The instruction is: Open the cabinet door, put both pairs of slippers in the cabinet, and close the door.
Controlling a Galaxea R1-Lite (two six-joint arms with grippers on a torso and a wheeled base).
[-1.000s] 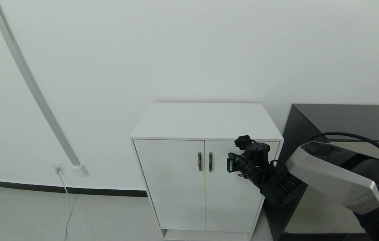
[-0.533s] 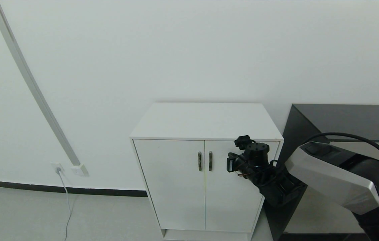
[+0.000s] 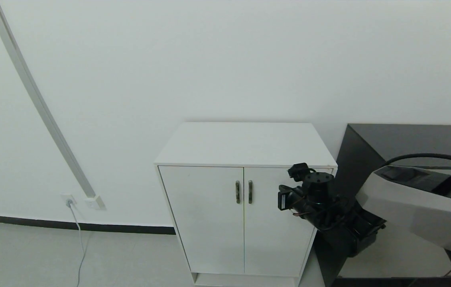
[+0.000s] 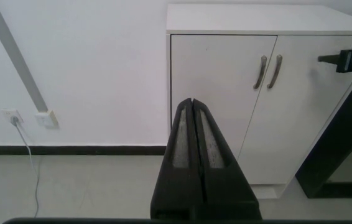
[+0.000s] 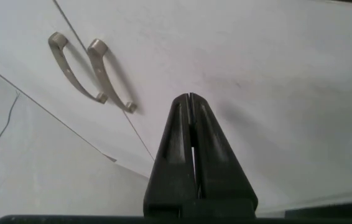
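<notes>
One white wall [image 3: 225, 59], with one black skirting strip [image 3: 89, 227] along a pale floor [image 3: 30, 259]. One white cabinet [image 3: 245, 143] stands on the floor against the wall, beside one black unit [image 3: 408, 139]. Its two doors, left [image 3: 205, 223] and right [image 3: 277, 243], are shut. Two metal handles [image 3: 237, 192] [image 3: 250, 192] sit side by side at the centre seam. One slanted trunking run [image 3: 34, 95], two sockets [image 3: 67, 198] [image 3: 94, 202], one cable [image 3: 79, 239].

Right tool [image 5: 190, 98]: fingers pressed together, empty, before the right door, near the handles but apart from them. Left tool [image 4: 191, 101]: fingers pressed together, empty, well back from the cabinet.
</notes>
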